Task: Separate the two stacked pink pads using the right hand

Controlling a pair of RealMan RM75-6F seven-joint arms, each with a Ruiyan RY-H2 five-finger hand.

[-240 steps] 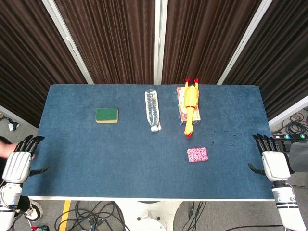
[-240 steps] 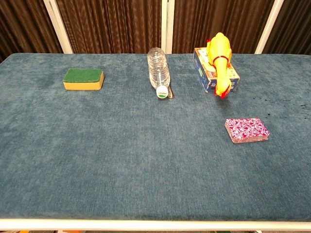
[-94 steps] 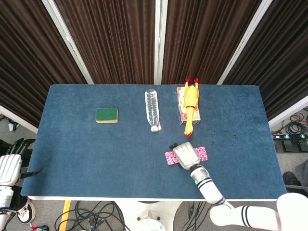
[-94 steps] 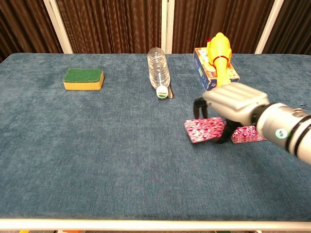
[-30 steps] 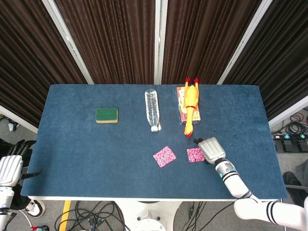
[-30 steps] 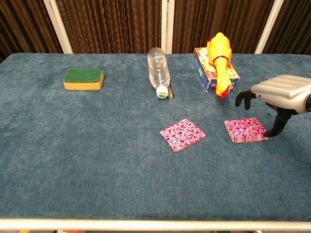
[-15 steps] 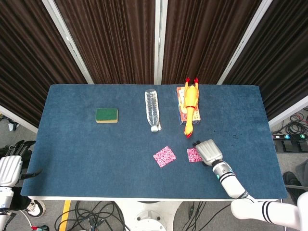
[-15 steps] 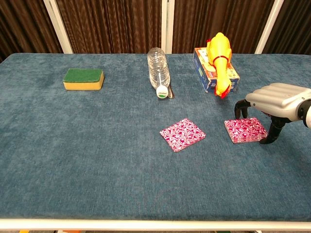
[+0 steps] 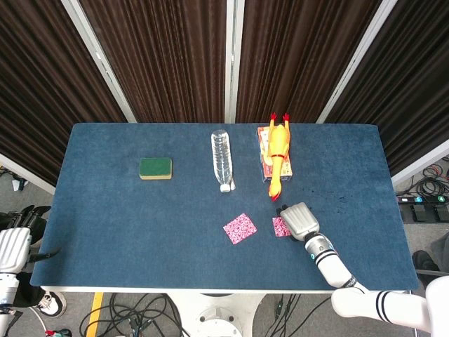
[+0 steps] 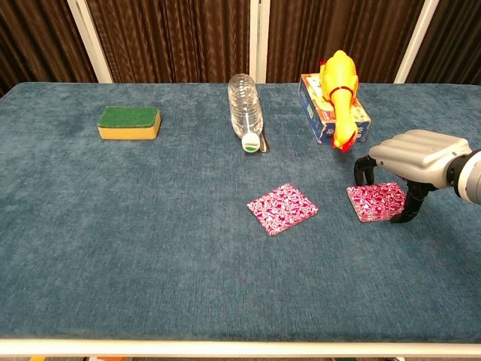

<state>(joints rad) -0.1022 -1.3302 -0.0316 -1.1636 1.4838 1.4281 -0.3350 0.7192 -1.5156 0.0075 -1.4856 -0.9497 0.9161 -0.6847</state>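
Observation:
Two pink patterned pads lie apart on the blue table. One pad [image 10: 282, 207] [image 9: 240, 228] lies flat near the middle. The other pad [image 10: 374, 201] [image 9: 280, 227] lies to its right, partly under my right hand [image 10: 412, 160] [image 9: 300, 221]. That hand hovers over it with fingers spread and curved down around its edges; whether they touch the pad I cannot tell. My left hand [image 9: 14, 243] hangs off the table's left edge, fingers apart, holding nothing.
A green and yellow sponge [image 10: 129, 122] lies at the back left. A clear plastic bottle [image 10: 245, 113] lies on its side at the back middle. A yellow rubber chicken [image 10: 340, 96] rests on a blue box [image 10: 318, 113] just behind my right hand.
My right hand has slid left from beside the right pad to over it. The middle pad has not moved in the last second.

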